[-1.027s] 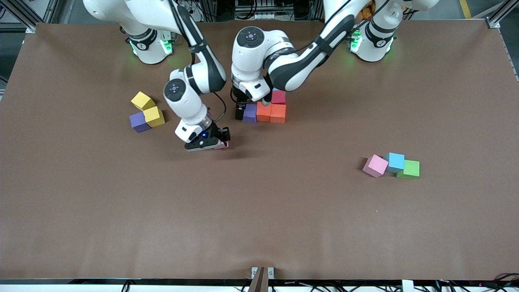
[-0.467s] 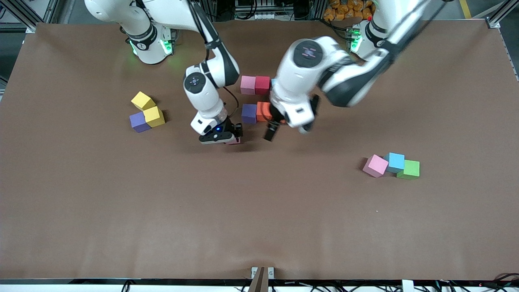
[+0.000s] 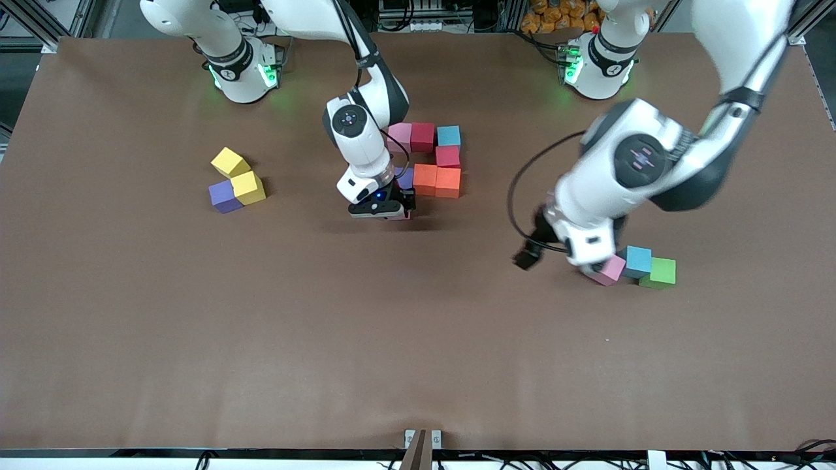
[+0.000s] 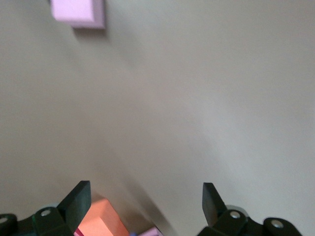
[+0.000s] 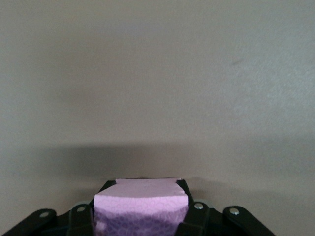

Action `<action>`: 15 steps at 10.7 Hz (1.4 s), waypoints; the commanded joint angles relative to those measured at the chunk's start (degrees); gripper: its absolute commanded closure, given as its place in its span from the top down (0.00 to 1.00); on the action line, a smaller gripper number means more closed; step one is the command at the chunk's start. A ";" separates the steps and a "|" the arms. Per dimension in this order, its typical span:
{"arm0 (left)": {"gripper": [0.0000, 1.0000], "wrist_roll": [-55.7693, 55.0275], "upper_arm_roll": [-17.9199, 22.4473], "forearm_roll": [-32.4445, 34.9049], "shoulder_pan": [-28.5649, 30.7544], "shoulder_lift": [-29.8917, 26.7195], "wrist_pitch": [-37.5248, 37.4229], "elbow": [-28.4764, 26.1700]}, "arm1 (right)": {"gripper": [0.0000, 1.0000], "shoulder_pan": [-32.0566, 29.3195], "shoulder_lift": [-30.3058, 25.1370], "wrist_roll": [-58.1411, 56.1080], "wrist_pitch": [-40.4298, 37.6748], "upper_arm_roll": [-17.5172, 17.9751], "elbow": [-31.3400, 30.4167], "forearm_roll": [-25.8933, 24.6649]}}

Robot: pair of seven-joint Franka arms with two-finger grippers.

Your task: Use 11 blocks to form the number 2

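Observation:
The partial number 2 lies mid-table: pink (image 3: 400,137), red (image 3: 422,136) and light blue (image 3: 448,136) cubes in a row, a red cube (image 3: 447,156), two orange cubes (image 3: 436,181) and a half-hidden purple cube (image 3: 405,176). My right gripper (image 3: 398,210) is shut on a pink cube (image 5: 141,206), low over the table beside the purple cube. My left gripper (image 3: 595,261) is open and empty (image 4: 145,199), over a loose pink cube (image 3: 614,270). A light blue cube (image 3: 637,260) touches that pink one. The left wrist view shows an orange cube (image 4: 98,223) by one finger.
A green cube (image 3: 661,272) sits against the light blue one, toward the left arm's end. Two yellow cubes (image 3: 228,161) (image 3: 248,187) and a purple cube (image 3: 224,196) cluster toward the right arm's end. Another pink cube (image 4: 78,12) shows in the left wrist view.
My left arm has swung away from the digit to the pink, blue and green cluster. My right gripper has carried its pink cube up beside the purple cube.

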 commanded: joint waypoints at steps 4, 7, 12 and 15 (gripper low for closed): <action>1.00 1.78 0.98 2.04 12.45 2.89 -2.68 -5.60 | 0.02 0.70 1.22 7.42 -8.10 -2.71 4.36 -5.49; 1.00 0.11 1.25 12.26 12.63 4.46 -2.25 -8.42 | 0.02 1.05 1.84 12.35 -8.63 -2.71 5.16 -8.85; 1.00 -0.07 1.43 15.95 14.47 6.06 4.07 -11.84 | 0.02 2.19 2.98 15.44 -8.11 -2.71 5.77 -9.03; 1.00 -0.07 1.43 16.22 15.44 5.79 8.46 -14.04 | 0.01 2.45 3.25 15.61 -7.84 -2.80 5.69 -10.43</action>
